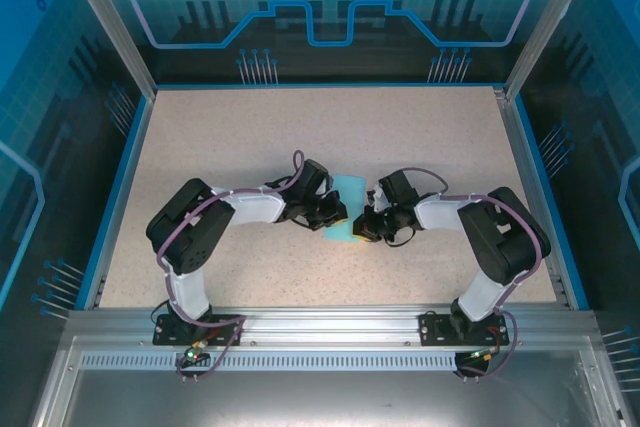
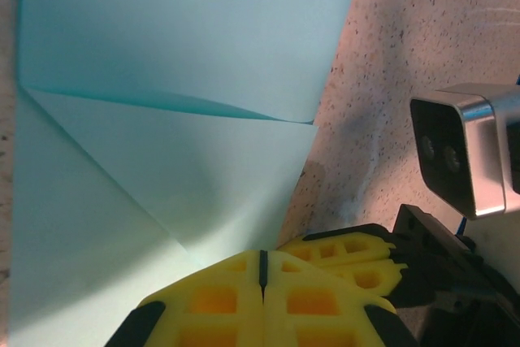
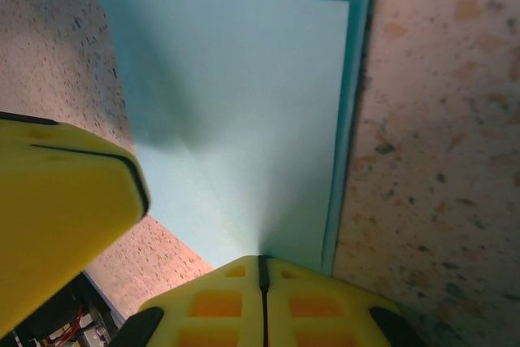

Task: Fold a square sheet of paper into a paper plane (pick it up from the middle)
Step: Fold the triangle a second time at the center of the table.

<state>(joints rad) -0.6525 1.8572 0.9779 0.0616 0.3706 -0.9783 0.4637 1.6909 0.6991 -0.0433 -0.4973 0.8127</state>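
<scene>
Yellow-fingered left hand [image 2: 262, 266] and right hand [image 3: 262, 272], both pressed together, flank the partly folded sheet of paper [image 1: 348, 197] mid-frame on the counter [image 1: 250, 137], seemingly steadying its creases.

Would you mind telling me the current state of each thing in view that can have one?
square sheet of paper: partly folded, layers overlapping, a diagonal crease showing; not yet a plane; lying on the table.
left gripper: shut, fingertips at the paper; a pinch cannot be confirmed.
right gripper: shut, fingertips at the paper's edge; a pinch cannot be confirmed.
</scene>
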